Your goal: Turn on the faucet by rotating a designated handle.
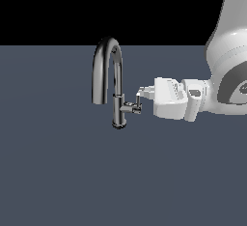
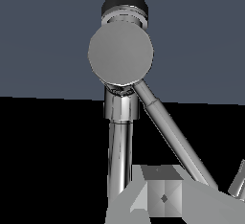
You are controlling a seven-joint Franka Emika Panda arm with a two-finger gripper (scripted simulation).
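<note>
The dark chrome faucet (image 1: 107, 65) stands upright on its round base, spout arching toward the exterior view's left. Its handle (image 1: 137, 104), a thin lever on a short stub, sticks out toward the exterior view's right. My white gripper (image 1: 141, 94) reaches in level from that side, fingertips at the lever's upper end. In the wrist view I look along the stub at its round end cap (image 2: 120, 50). The handle lever (image 2: 172, 132) runs from it down to the right, outside my fingers (image 2: 160, 196). The gripper (image 2: 201, 194) is closed, the lever close beside one finger. The faucet body (image 2: 119, 146) lies behind.
The faucet stands on a flat blue-grey floor (image 1: 62, 172) with a black background behind it. My arm's white links (image 1: 226, 75) fill the exterior view's right side. Nothing else stands on the floor in view.
</note>
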